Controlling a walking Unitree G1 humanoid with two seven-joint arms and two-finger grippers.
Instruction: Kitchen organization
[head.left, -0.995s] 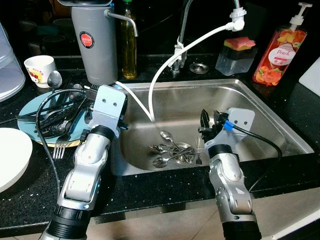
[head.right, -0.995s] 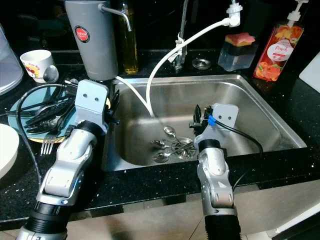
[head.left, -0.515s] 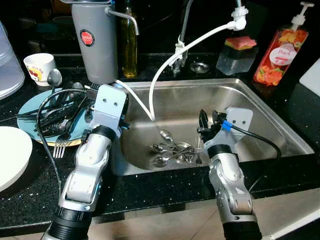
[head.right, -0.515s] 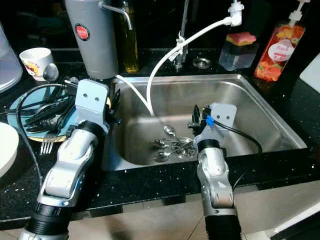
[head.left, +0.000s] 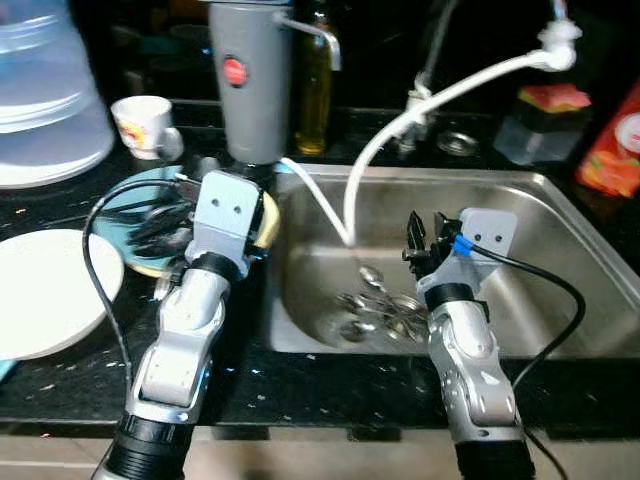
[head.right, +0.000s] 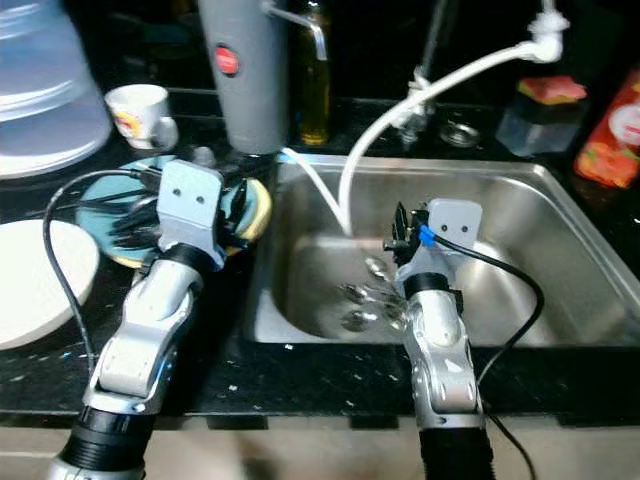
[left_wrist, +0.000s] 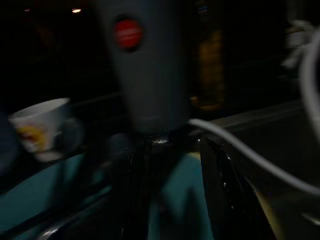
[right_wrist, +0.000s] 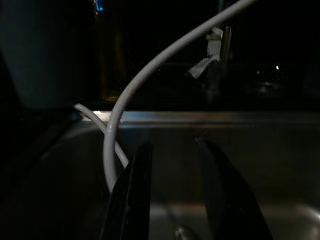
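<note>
Over the sink (head.left: 560, 200) both jaws stand parted on nothing, spoons (head.left: 380, 310) below blurred

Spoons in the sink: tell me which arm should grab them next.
Right. The right gripper hangs open over the sink, well above the spoons. The left gripper is over the teal plate on the counter, outside the sink's left rim.
</note>
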